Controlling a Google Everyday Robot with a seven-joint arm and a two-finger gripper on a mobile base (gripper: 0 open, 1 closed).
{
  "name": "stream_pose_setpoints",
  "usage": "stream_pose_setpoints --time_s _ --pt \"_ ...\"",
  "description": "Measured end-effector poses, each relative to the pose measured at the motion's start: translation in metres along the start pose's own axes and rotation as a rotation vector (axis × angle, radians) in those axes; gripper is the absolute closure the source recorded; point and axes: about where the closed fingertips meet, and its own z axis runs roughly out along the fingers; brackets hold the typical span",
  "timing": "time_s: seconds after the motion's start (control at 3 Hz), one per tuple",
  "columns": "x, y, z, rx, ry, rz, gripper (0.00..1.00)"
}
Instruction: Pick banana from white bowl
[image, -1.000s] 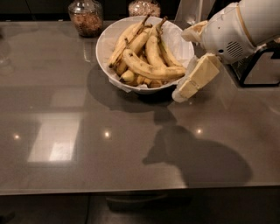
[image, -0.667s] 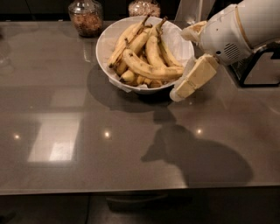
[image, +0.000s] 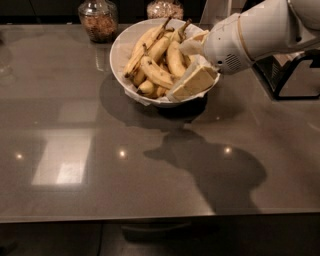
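banana (image: 156, 74) lies in white bowl (image: 119, 50); gripper (image: 194, 64) spread wide at its right side

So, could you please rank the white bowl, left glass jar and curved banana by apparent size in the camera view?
White bowl
Then left glass jar (cropped) and banana: too alike to rank.
End effector hangs over the bowl's right rim.

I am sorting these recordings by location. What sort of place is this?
Probably a kitchen or pantry counter: a glossy dark countertop, a white bowl heaped with bananas, and glass jars of brownish food at the back edge. The gripper is at the bowl's right side, over the bananas.
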Motion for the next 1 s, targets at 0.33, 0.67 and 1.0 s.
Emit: stream_pose_setpoints --time_s 0.33,0.67,1.0 --pt "-0.002 -0.008 0.018 0.006 -0.028 -0.003 0.37" --pt "-0.002 -0.015 0.033 0.009 -0.045 -0.003 0.32" --pt "0.001 -0.020 0.045 0.011 -0.050 -0.001 0.36"
